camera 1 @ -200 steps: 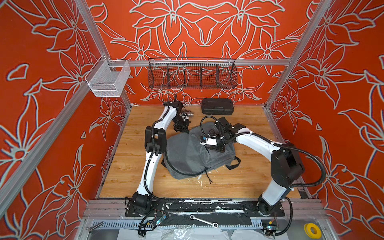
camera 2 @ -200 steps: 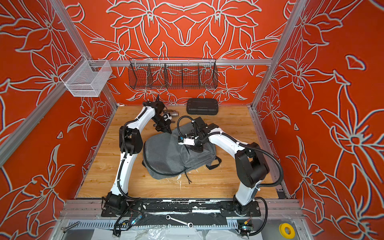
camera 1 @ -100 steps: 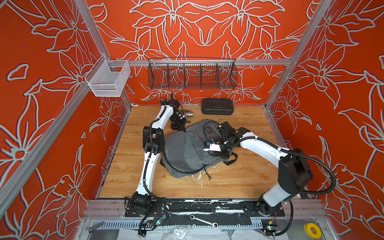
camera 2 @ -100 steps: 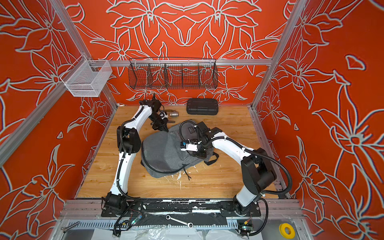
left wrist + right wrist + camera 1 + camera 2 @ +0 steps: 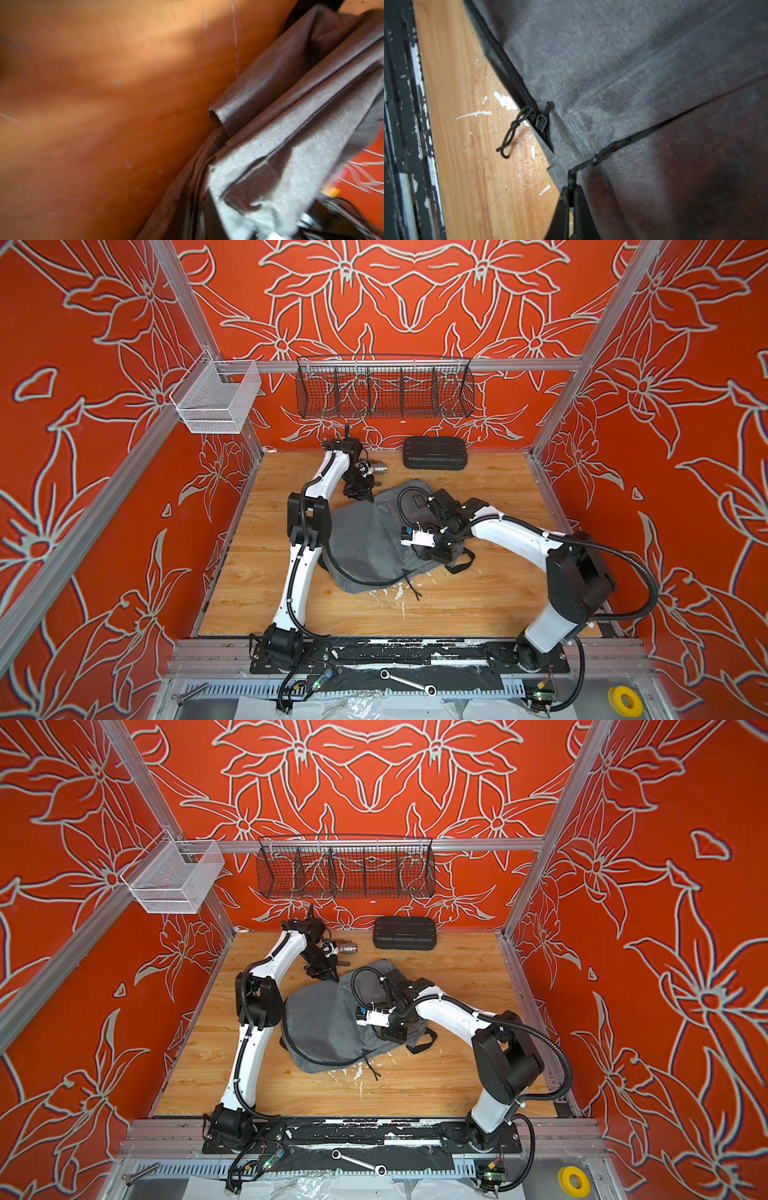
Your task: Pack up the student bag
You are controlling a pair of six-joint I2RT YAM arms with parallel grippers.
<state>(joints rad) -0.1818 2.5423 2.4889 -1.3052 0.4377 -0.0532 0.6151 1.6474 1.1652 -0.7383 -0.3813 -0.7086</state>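
Grey backpack (image 5: pixel 370 539) sits mid-counter (image 5: pixel 257 572) between the arms, right pincer (image 5: pixel 571 190) clamped on a zipper pull (image 5: pixel 572 177), left pincer (image 5: pixel 360 495) at its far edge (can't tell its grip), black case (image 5: pixel 434 452) and small metal cylinder (image 5: pixel 379 467) just behind, wire basket (image 5: pixel 384 387) up on the wall.

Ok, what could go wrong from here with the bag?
The thin zipper pull between the fingertips of the right gripper could slip free. The student bag lies limp, so a tug may drag it rather than run the zipper. The left gripper at its far edge may not anchor it.
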